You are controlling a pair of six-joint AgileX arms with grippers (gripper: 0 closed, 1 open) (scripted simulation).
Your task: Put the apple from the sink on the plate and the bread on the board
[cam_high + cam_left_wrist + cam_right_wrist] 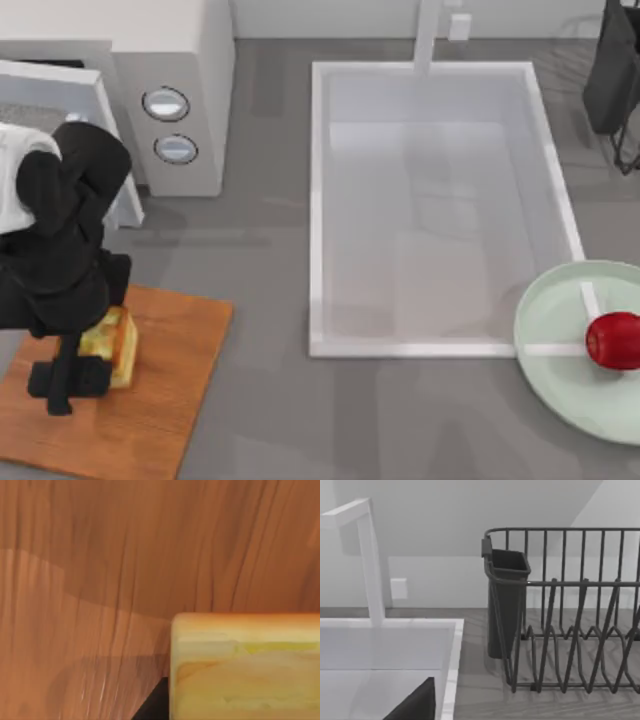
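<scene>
Left fingers: the left gripper [75, 378] is hanging low over the board [160, 400] at the bench's left near corner, its black fingers [60, 385] sitting right against the bread [113, 345]; whether they are pinching the slice or standing spread beside it, I cannot tell.
Bread: it is lying on the board, half hidden under the left arm in the top view; in the left wrist view its pale yellow side [245, 667] is sitting very close, with the wood grain [125, 555] running behind it.
Right gripper: the right arm is sitting parked at the far right edge of the bench, by a dark wire dish rack [570, 625] with a cutlery cup [506, 600].
Apple: the apple [614, 340] is resting on the plate [560, 360], near the plate's middle.
Plate: it is sitting at the right of the bench, overlapping the near right corner of the sink [320, 200].
Sink: it is taking up the middle of the bench, with the white faucet post [428, 35] standing at its far end.
Other: a white microwave [170, 90] is standing at the far left, behind the left arm.
</scene>
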